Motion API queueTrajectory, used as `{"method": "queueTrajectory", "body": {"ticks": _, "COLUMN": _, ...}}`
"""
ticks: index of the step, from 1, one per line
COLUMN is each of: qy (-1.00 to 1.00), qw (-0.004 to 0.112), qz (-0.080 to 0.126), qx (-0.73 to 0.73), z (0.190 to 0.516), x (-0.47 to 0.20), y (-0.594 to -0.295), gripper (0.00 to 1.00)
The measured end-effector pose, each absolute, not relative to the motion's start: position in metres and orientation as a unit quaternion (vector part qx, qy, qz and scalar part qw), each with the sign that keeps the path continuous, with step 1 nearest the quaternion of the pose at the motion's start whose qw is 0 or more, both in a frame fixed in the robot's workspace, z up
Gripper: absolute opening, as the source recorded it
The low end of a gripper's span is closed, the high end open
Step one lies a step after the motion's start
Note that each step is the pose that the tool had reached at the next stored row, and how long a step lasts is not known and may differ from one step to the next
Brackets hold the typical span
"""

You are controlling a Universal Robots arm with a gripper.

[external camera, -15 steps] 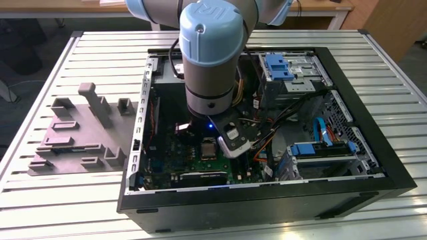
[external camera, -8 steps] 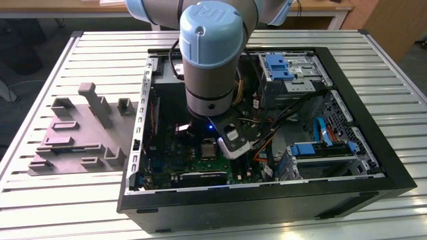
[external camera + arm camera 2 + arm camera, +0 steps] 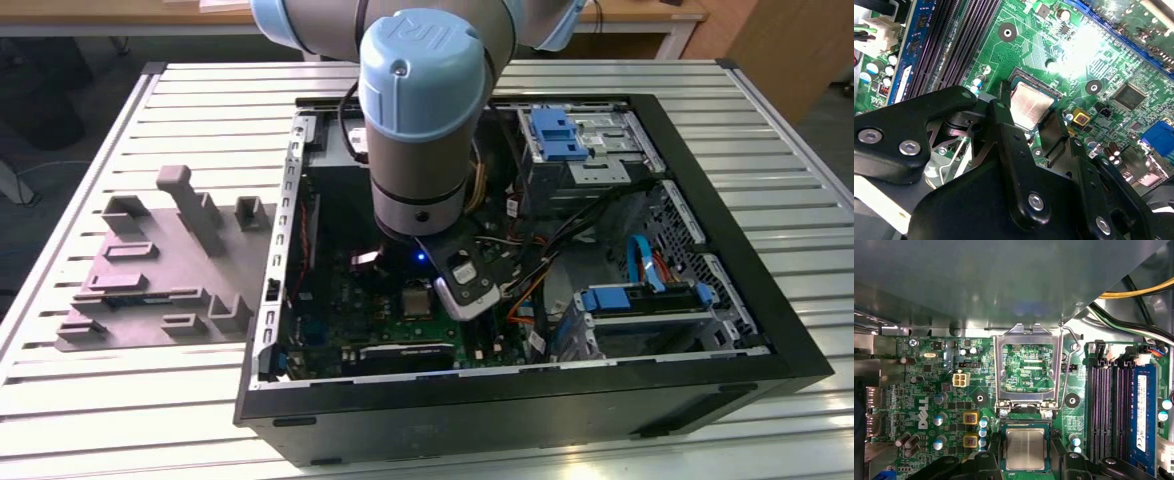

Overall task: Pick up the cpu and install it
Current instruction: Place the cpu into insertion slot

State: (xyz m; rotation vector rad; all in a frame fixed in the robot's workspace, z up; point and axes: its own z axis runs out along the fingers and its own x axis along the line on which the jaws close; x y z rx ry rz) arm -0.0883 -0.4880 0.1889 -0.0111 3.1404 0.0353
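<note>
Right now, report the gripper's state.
The gripper is closed on the cpu, with a finger against each of two opposite sides.

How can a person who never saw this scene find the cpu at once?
Look inside the open black computer case, at the green motherboard. Beside the opened metal socket frame, the cpu is the small flat square with a plain silvery top, unlike the round capacitors nearby.

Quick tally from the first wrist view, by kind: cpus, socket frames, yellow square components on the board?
cpu: 1
socket frame, hinged open: 1
yellow square components: 2
Total: 4
</note>
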Motion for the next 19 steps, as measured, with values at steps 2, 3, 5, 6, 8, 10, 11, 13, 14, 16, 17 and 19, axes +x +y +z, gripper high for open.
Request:
{"method": "queueTrajectory", "body": {"ticks": 2, "qy": 1.0, "qw": 0.0, "qz": 0.011, "qx": -0.004, "z": 0.1887, "x": -0.0884, "y": -0.488, "gripper": 0.47}}
{"method": "queueTrajectory", "body": {"ticks": 3, "qy": 1.0, "qw": 0.0, "qz": 0.011, "qx": -0.004, "z": 0.1886, "x": -0.0884, "y": -0.488, "gripper": 0.47}}
{"method": "queueTrajectory", "body": {"ticks": 5, "qy": 1.0, "qw": 0.001, "qz": 0.011, "qx": -0.004, "z": 0.1885, "x": -0.0884, "y": -0.488, "gripper": 0.47}}
{"method": "queueTrajectory", "body": {"ticks": 6, "qy": 1.0, "qw": 0.001, "qz": 0.011, "qx": -0.004, "z": 0.1885, "x": -0.0884, "y": -0.488, "gripper": 0.47}}
{"method": "queueTrajectory", "body": {"ticks": 8, "qy": 1.0, "qw": 0.001, "qz": 0.011, "qx": -0.004, "z": 0.1885, "x": -0.0884, "y": -0.488, "gripper": 0.47}}
{"method": "queueTrajectory", "body": {"ticks": 10, "qy": 1.0, "qw": 0.001, "qz": 0.011, "qx": -0.004, "z": 0.1884, "x": -0.0884, "y": -0.488, "gripper": 0.47}}
{"method": "queueTrajectory", "body": {"ticks": 11, "qy": 1.0, "qw": 0.001, "qz": 0.011, "qx": -0.004, "z": 0.1884, "x": -0.0884, "y": -0.488, "gripper": 0.47}}
{"method": "queueTrajectory", "body": {"ticks": 13, "qy": 1.0, "qw": 0.001, "qz": 0.011, "qx": -0.004, "z": 0.1884, "x": -0.0884, "y": -0.488, "gripper": 0.47}}
{"method": "queueTrajectory", "body": {"ticks": 14, "qy": 1.0, "qw": 0.001, "qz": 0.012, "qx": -0.004, "z": 0.1883, "x": -0.0883, "y": -0.4879, "gripper": 0.48}}
{"method": "queueTrajectory", "body": {"ticks": 16, "qy": 1.0, "qw": 0.001, "qz": 0.012, "qx": -0.004, "z": 0.1882, "x": -0.0883, "y": -0.4879, "gripper": 0.48}}
{"method": "queueTrajectory", "body": {"ticks": 17, "qy": 1.0, "qw": 0.001, "qz": 0.012, "qx": -0.004, "z": 0.1883, "x": -0.0883, "y": -0.4879, "gripper": 0.54}}
{"method": "queueTrajectory", "body": {"ticks": 19, "qy": 1.0, "qw": 0.001, "qz": 0.011, "qx": -0.004, "z": 0.1884, "x": -0.0884, "y": -0.488, "gripper": 0.54}}
